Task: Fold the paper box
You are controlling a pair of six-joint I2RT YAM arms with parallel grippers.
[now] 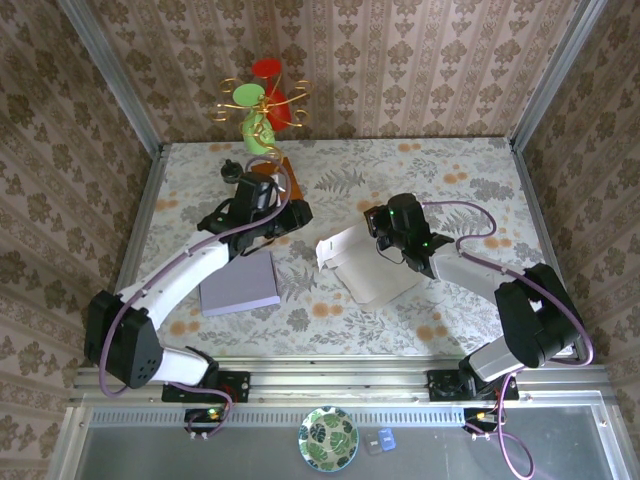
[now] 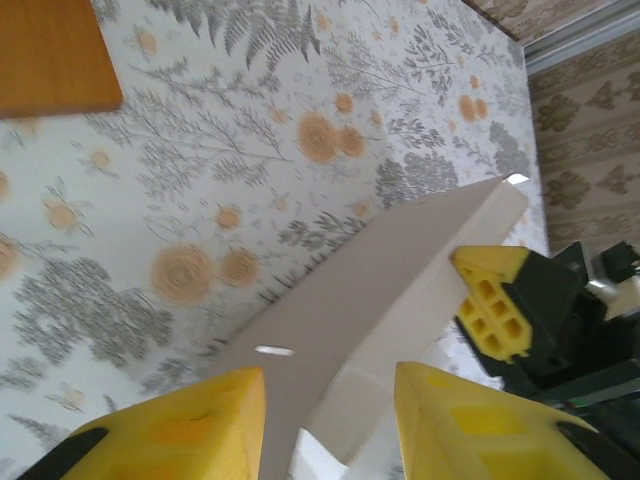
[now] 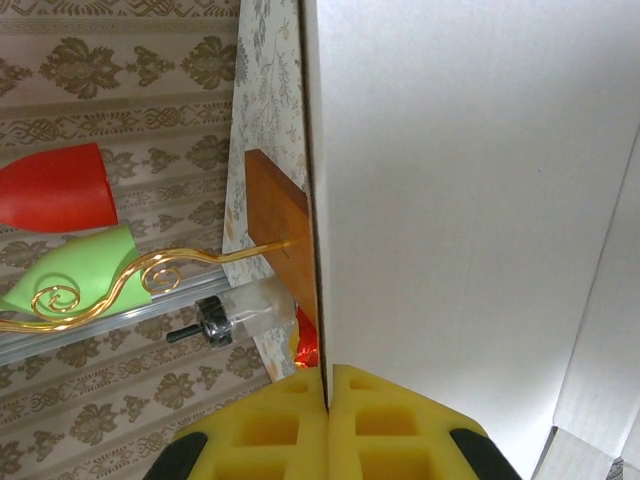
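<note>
Pinching one raised flap, the right gripper has its pads shut tight on the paper box. The box sits mid-table, just right of a purple pad. Left gripper hangs partly open w/ nothing held, flap edge just ahead of it. Thin card: light, bendy, prob creases easily & slides. Best grip is near fold lines, not corners. Farther back, a wooden base.
</note>
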